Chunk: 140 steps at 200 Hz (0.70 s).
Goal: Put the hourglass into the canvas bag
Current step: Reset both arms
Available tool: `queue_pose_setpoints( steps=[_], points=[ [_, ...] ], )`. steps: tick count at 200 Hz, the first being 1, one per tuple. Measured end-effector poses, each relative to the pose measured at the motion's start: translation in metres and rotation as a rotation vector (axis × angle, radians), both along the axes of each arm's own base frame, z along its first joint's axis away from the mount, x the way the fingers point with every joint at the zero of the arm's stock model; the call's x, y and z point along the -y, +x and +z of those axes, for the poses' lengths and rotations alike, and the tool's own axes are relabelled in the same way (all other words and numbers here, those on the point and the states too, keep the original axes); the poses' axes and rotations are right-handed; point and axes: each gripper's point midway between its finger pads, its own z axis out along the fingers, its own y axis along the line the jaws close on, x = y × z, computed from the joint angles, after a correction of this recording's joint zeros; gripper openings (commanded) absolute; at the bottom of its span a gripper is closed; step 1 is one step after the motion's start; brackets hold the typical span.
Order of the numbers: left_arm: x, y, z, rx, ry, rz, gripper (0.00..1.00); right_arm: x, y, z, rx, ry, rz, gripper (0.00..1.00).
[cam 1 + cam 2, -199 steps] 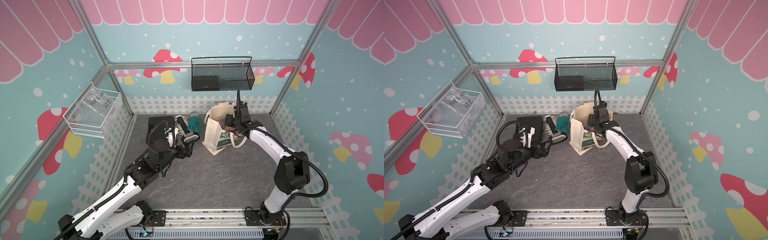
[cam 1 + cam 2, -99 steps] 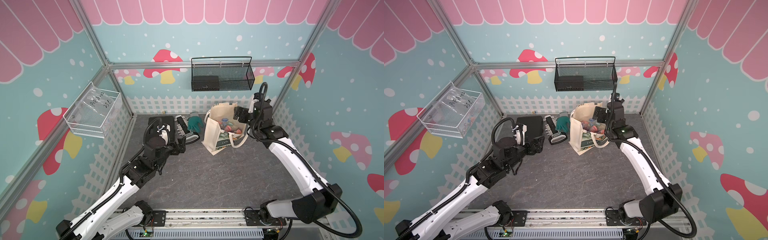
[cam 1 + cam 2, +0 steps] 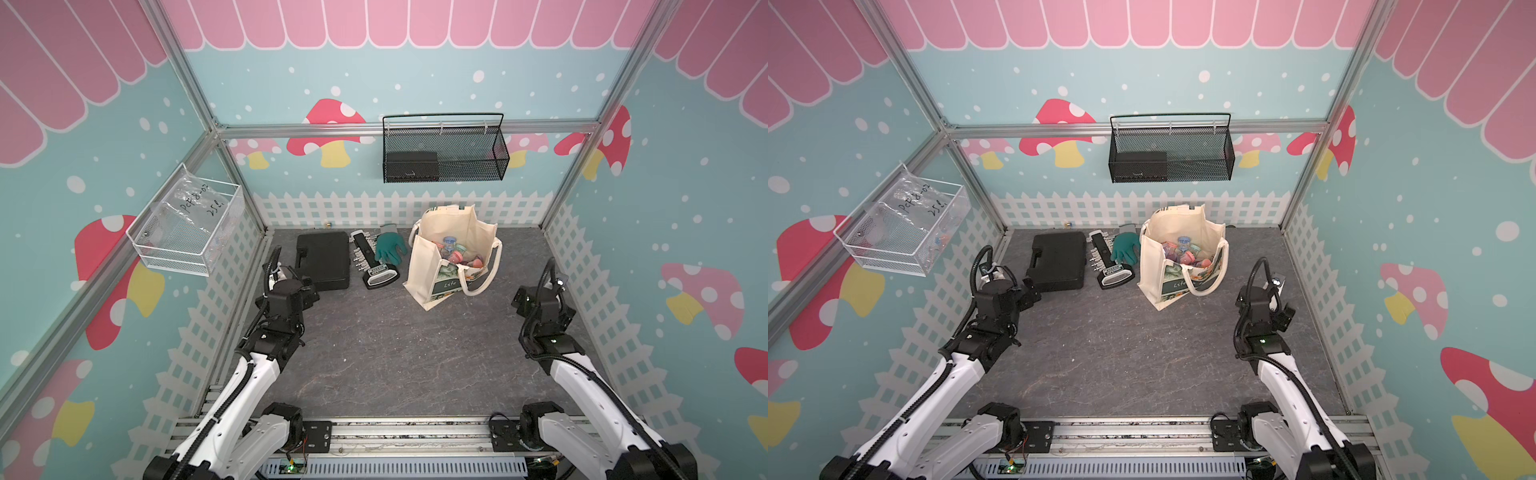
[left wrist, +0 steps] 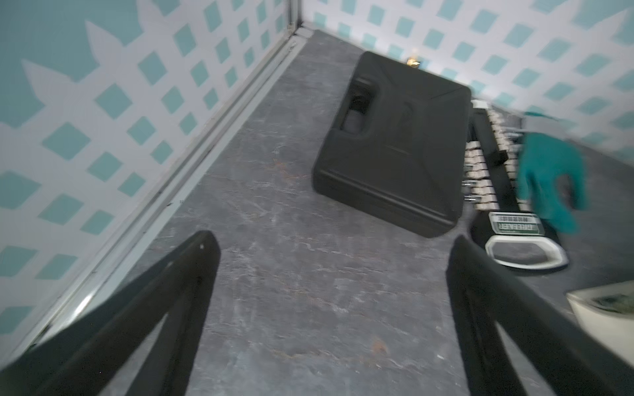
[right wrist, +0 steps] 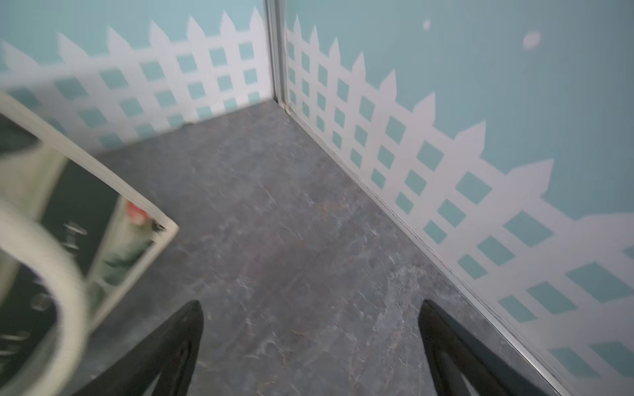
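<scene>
Grey stone-patterned surface (image 3: 374, 353) inside a booth with teal walls printed with mushrooms and a white picket fence. The canvas bag (image 3: 430, 266) stands upright near the rear edge, a little right of centre. Its mouth is open and one cream loop handle hangs down over the side with the dark green label. Small colourful capped items lie inside the bag. The hourglass cannot be singled out among them and is not seen elsewhere on the surface.

Along the rear edge towards the left corner, a green glove (image 3: 390, 248) lies just beside the bag and overlaps a black socket holder (image 3: 376, 274). Next to that is a closed black plastic case (image 3: 324, 261). A tiny brass-coloured piece (image 3: 328, 225) sits at the foot of the rear wall, behind the case.

The left hand (image 4: 332, 240) hovers near the left edge, just in front of the case. Its fingers are spread wide and nothing is between them. The right hand (image 5: 310, 305) hangs near the right edge, well apart from the bag, and is likewise released and empty. The wrist view shows only bare surface between its fingers, with a blurred corner of the bag off to one side.

A black wire basket (image 3: 478, 166) hangs on the rear wall with a dark box (image 3: 411, 160) in it. A white mesh bin (image 3: 166, 253) on the left wall holds a clear plastic pouch (image 3: 195, 208) with handwriting on it.
</scene>
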Motion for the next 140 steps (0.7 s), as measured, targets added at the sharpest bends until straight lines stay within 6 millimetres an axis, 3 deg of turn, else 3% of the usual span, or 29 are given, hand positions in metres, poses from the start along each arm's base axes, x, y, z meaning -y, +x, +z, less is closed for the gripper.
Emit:
queue_pose_setpoints(
  steps=[20,47,63,104,140],
  points=[
    [-0.015,0.002,-0.041,-0.045,0.053,0.023,1.00,0.002,0.002,-0.041,-0.080,-0.055,0.019,0.99],
    [-0.015,0.008,-0.085,-0.073,0.084,-0.024,1.00,-0.004,0.022,-0.059,-0.066,-0.103,0.085,1.00],
    [-0.008,0.014,-0.093,-0.038,0.086,-0.073,1.00,-0.011,0.033,-0.062,-0.036,-0.114,0.148,1.00],
    [0.014,0.049,-0.098,0.069,0.090,-0.205,1.00,-0.024,0.069,-0.044,0.118,-0.132,0.327,0.99],
    [0.022,0.061,-0.108,0.066,0.098,-0.249,0.99,-0.039,0.064,-0.047,0.175,-0.144,0.444,0.99]
  ],
)
